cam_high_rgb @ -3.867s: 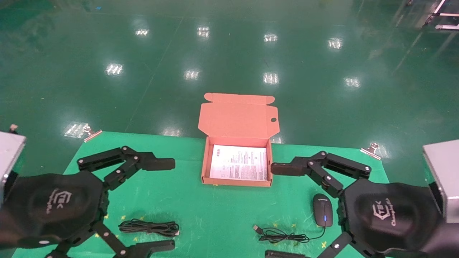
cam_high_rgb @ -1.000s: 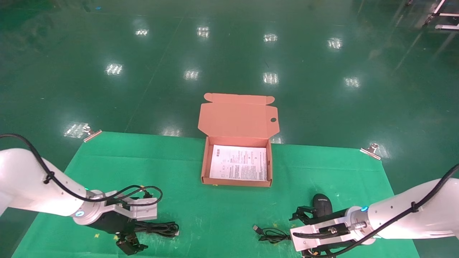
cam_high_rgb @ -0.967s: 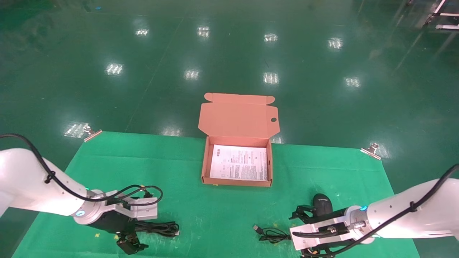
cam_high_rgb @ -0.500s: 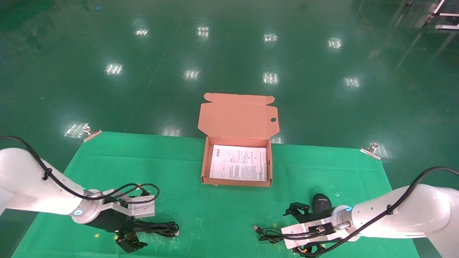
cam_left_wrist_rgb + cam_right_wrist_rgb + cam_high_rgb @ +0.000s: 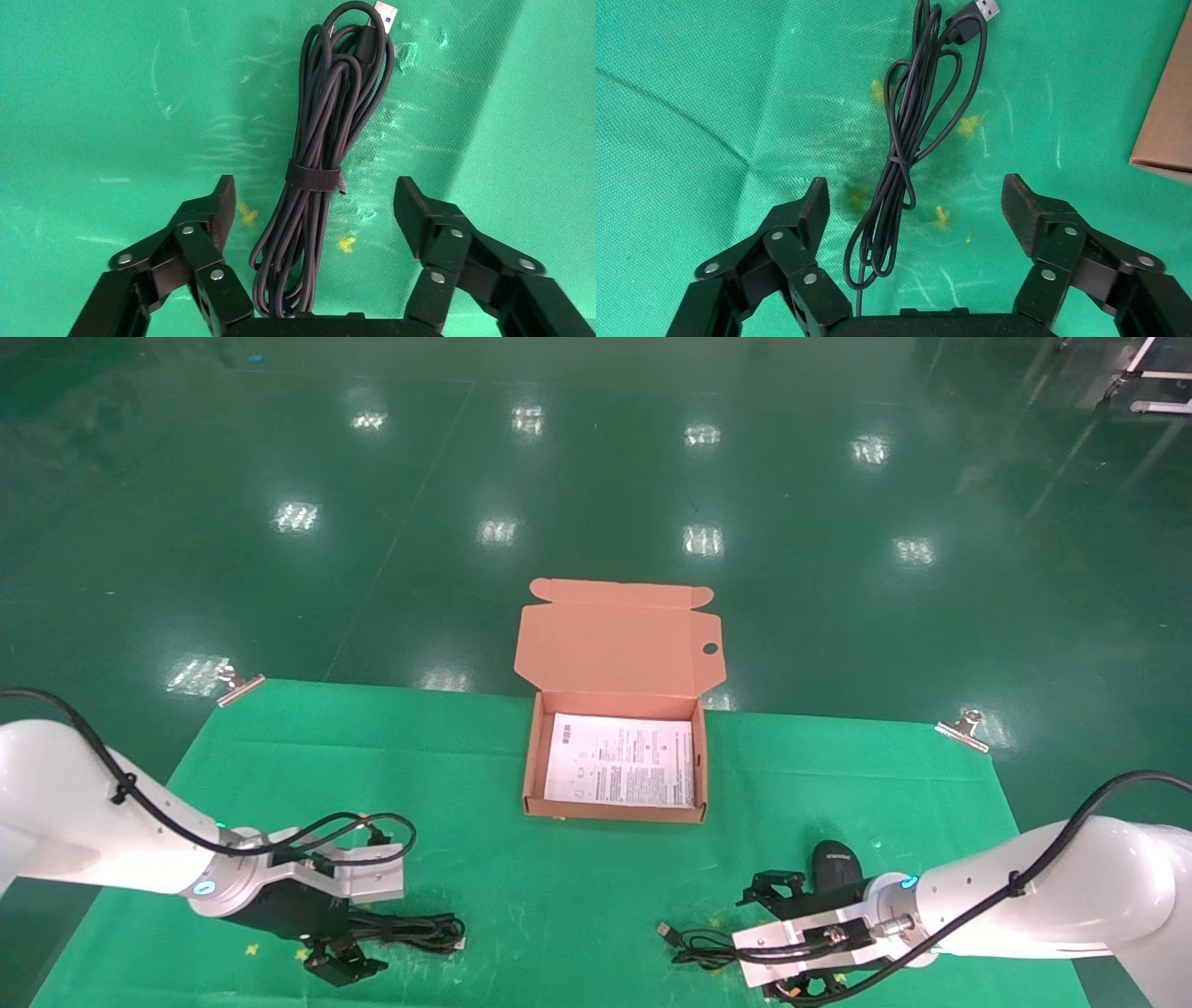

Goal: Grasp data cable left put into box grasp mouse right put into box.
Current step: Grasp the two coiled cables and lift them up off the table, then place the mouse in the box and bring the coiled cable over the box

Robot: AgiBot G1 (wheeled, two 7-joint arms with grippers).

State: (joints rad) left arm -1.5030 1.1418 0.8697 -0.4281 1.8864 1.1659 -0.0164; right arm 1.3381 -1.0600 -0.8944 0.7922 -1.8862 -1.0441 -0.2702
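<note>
- Both arms have dropped low: left gripper (image 5: 313, 203) spreads wide astride the data cable (image 5: 320, 175); right gripper (image 5: 916, 210) gapes over the mouse (image 5: 835, 864) cord.
- Only the printed paper is yet in the box (image 5: 531, 775); closing comes next.

Head view: high, facing forward and down; takes in the green mat (image 5: 559, 859), the box (image 5: 615, 761) and floor beyond.
Left wrist view: close, straight down between open fingers (image 5: 211, 210) onto the data cable (image 5: 316, 175).
Right wrist view: close, downward onto the mouse cord (image 5: 905, 154).
Shared: mat; cable also in head view.
</note>
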